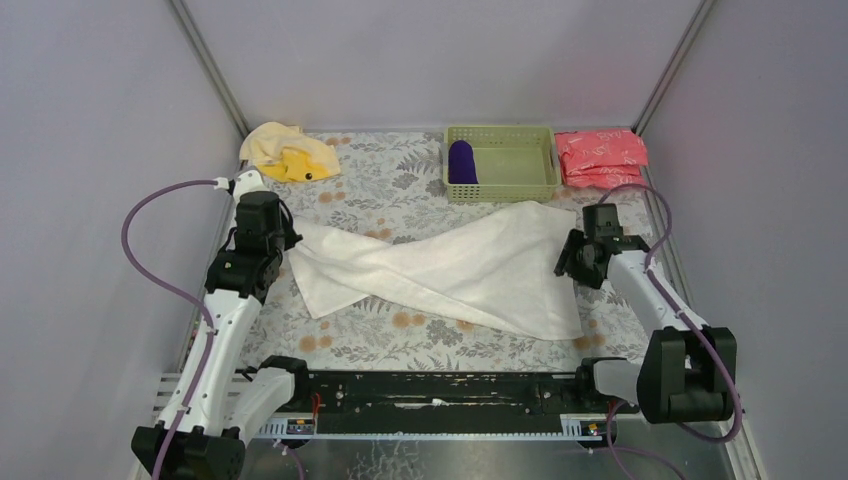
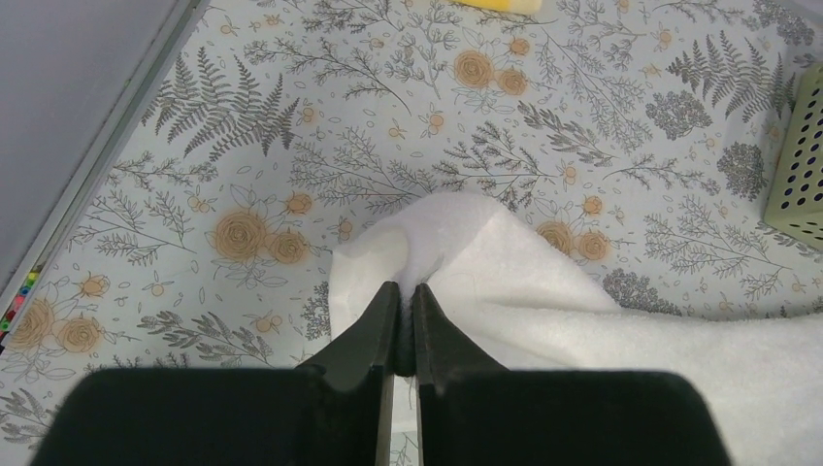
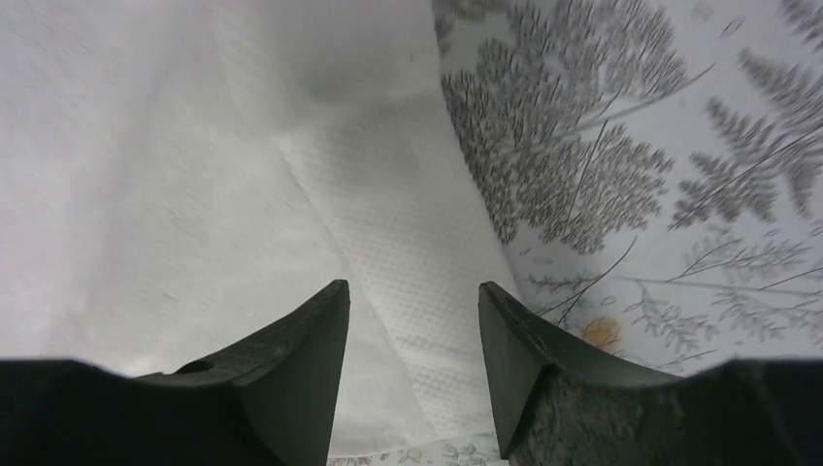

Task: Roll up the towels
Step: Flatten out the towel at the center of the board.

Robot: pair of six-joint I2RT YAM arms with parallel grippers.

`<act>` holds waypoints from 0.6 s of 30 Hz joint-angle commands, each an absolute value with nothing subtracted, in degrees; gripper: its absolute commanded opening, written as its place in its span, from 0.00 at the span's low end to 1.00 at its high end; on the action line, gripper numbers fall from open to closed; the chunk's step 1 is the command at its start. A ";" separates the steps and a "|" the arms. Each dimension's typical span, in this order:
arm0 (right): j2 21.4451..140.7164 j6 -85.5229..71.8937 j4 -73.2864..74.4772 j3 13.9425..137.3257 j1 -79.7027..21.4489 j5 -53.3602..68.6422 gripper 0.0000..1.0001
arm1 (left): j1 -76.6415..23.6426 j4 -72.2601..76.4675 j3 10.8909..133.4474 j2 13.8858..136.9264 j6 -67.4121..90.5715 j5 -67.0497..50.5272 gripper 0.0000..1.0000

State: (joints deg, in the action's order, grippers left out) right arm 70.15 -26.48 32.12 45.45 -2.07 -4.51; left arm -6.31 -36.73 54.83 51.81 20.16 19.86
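On table, left tool pinching white towel corner, right tool wide above edge

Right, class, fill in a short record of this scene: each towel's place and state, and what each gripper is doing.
white towel: spread loosely across the table, twisted, unrolled
purple towel: looks rolled, in the green basket, left end
yellow towel: crumpled, far left corner
left gripper: shut on the white towel's left corner
right gripper: open, over the white towel's right edge
pink packets: right of the green basket
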 commanded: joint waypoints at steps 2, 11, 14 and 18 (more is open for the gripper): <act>75.25 -30.66 28.44 41.26 -1.76 1.84 0.56 | -5.98 -32.04 53.55 49.83 19.07 20.19 0.00; 94.60 -29.18 22.87 53.64 -1.76 -6.94 0.55 | -6.03 -32.02 52.76 49.71 19.42 22.47 0.00; 99.86 -27.43 23.18 60.23 -1.76 -7.81 0.54 | -5.94 -32.08 52.76 50.24 19.51 22.76 0.00; 96.39 -26.69 28.44 62.91 -1.76 -8.53 0.57 | -5.89 -32.04 52.58 50.57 19.44 22.59 0.00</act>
